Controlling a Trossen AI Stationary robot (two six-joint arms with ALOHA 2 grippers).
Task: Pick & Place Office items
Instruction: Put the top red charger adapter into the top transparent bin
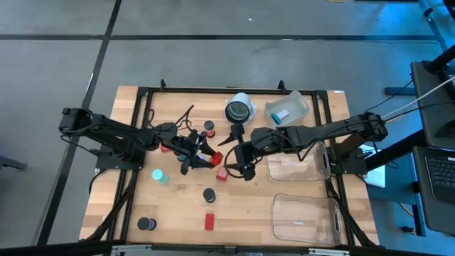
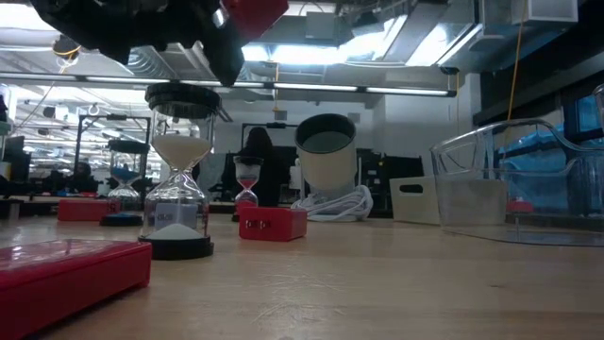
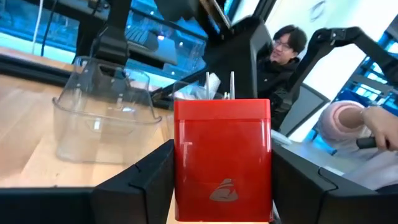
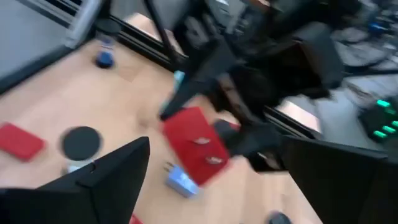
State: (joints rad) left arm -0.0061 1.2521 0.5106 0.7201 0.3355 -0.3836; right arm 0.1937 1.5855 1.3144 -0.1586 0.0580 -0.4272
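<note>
Left gripper (image 3: 221, 186) clamped on red block (image 3: 222, 158), right gripper (image 1: 238, 169) open just beside it

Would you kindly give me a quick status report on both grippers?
Left gripper shut on red block, lifted mid-table. Right gripper open, close beside it, empty. Other red block on table under right gripper; clear bins to the right.

No readable text; red block (image 3: 222, 158) bears embossed logo only, no letters legible.
</note>
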